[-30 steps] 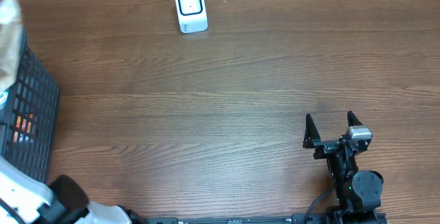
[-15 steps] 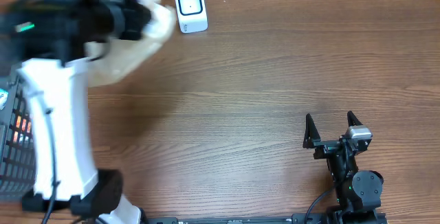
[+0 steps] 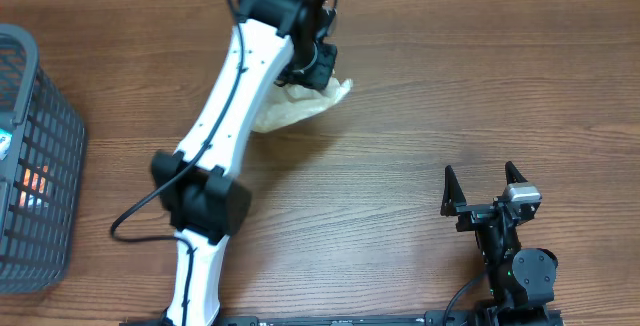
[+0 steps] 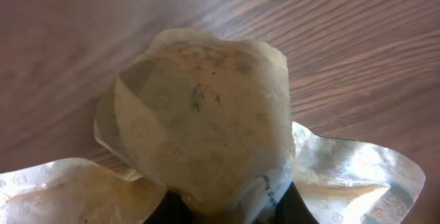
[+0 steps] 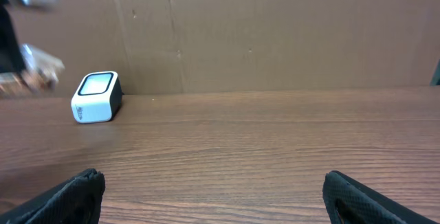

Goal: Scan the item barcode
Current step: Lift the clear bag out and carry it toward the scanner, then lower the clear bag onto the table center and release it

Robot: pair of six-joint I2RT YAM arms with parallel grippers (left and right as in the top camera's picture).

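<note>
The left gripper (image 3: 312,64) is stretched to the far side of the surface (image 3: 480,86), its jaws clamped on a translucent bag (image 4: 206,128) over the wood. The white scanner (image 5: 96,97) stands by the back wall. The right gripper (image 3: 485,181) rests near the front edge, jaws wide apart.

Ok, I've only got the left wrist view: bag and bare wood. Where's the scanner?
Observer: The scanner sits at the far edge of the table, against the cardboard; the right wrist view shows it.
Operator: And overhead?
Observer: No scanner visible there; the left arm hides it, the bag at its tip.
Operator: Right side in the way?
Observer: No, the right fingers stand open and empty near the front edge.
</note>
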